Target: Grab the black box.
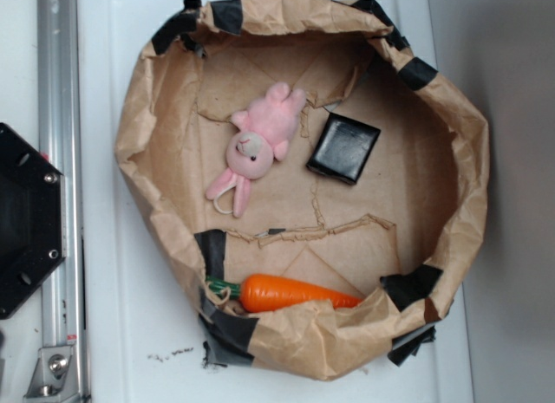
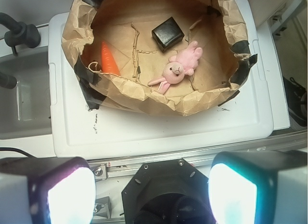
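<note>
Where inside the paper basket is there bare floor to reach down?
Widest bare floor lies right of the black box, toward the paper wall. A second patch sits between the box and the carrot. It is crowded where the pink bunny lies close beside the box.

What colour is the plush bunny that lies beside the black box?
The plush bunny is pink with a paler face; the exterior view shows it best.

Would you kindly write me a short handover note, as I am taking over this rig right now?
Hand: open, holding nothing, back over the base, well short of the paper nest.
Black box: lies flat on the nest floor, beside the pink bunny, not touching it. The toy carrot lies at another edge of the nest.
Done: nothing yet.
Left: reach in, close on the box, lift it.
</note>
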`<act>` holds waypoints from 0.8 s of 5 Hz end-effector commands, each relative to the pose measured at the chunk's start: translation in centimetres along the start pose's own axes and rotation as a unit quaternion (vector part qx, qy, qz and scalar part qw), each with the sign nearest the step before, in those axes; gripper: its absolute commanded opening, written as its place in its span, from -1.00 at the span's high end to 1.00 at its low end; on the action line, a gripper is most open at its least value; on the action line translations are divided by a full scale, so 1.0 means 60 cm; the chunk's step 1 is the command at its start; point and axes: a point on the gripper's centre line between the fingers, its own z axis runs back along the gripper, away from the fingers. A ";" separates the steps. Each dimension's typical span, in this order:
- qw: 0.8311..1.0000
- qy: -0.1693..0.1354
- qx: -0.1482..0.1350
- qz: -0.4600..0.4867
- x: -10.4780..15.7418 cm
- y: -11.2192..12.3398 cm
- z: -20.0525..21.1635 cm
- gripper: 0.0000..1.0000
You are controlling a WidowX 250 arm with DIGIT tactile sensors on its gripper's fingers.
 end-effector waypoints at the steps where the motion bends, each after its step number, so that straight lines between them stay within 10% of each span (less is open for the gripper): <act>1: 1.000 0.000 0.000 0.000 0.000 0.000 0.000 -1.00; 2: 0.994 -0.098 -0.046 0.025 0.081 0.033 -0.039 -1.00; 3: 0.989 -0.073 -0.113 0.059 0.156 0.067 -0.101 -1.00; 4: 0.981 -0.057 -0.111 0.146 0.223 0.095 -0.166 -1.00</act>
